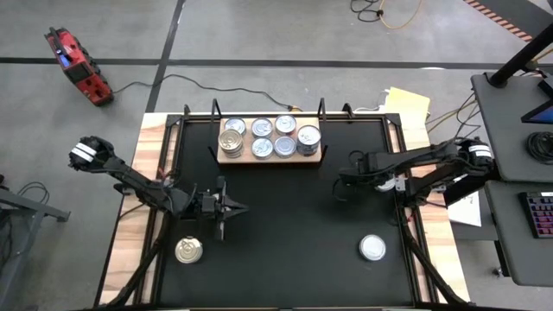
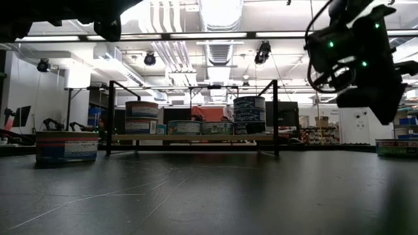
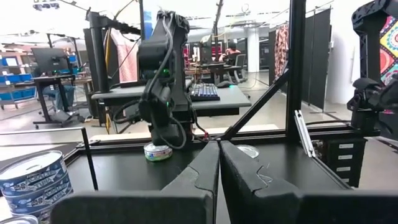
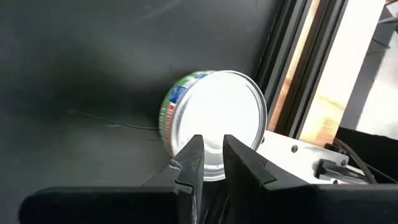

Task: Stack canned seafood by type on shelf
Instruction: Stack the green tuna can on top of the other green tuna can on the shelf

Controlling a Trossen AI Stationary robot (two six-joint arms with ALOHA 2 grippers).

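at least ten tins (image 1: 274, 136) shelved – three loose (apart)

Both arms dark, jointed; white bands at shoulders; green indicator lights, looped black cables on right arm.

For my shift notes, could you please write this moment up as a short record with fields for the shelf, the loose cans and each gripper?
shelf: wooden board at the table's far edge, carrying at least ten cans, some stacked
loose cans: gold-topped can near left; silver-topped can near right; another under the right gripper
left gripper: shut, empty, left of centre above the table
right gripper: nearly closed, empty, raised on the right side, silver-topped can ahead of it in its wrist view
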